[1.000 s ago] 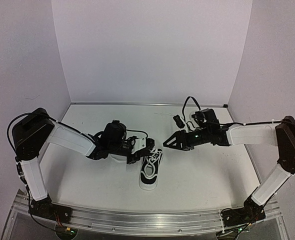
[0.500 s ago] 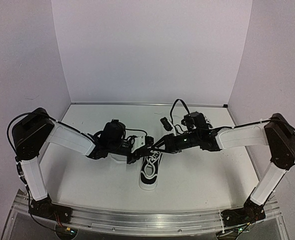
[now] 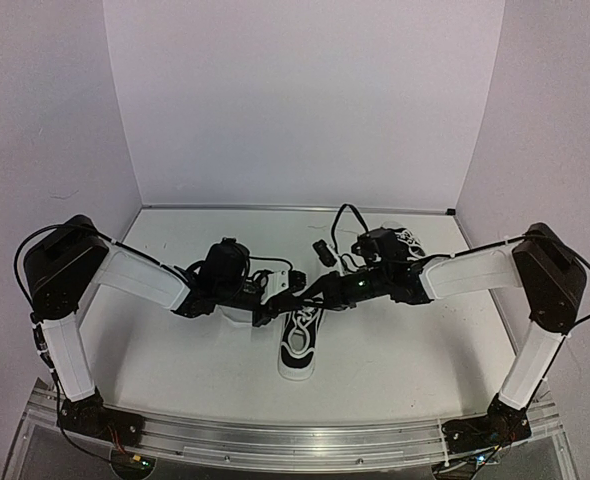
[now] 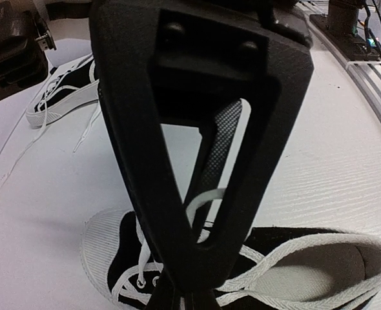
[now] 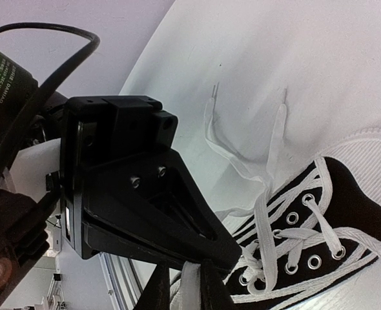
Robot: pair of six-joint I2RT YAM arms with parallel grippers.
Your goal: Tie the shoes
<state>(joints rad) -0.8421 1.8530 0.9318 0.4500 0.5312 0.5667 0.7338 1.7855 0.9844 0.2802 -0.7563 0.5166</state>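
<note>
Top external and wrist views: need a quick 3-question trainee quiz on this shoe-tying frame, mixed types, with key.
1. True or false: the near shoe and the far shoe lie touching each other on the table.
2. In the right wrist view, what sits between the right gripper's fingers? A) a white lace B) a shoe sole C) a black cable
3. Fill in: the left gripper hangs over the ___ shoe, fingertips together.
Key: 1 false, they lie well apart; 2 A; 3 near.
</note>
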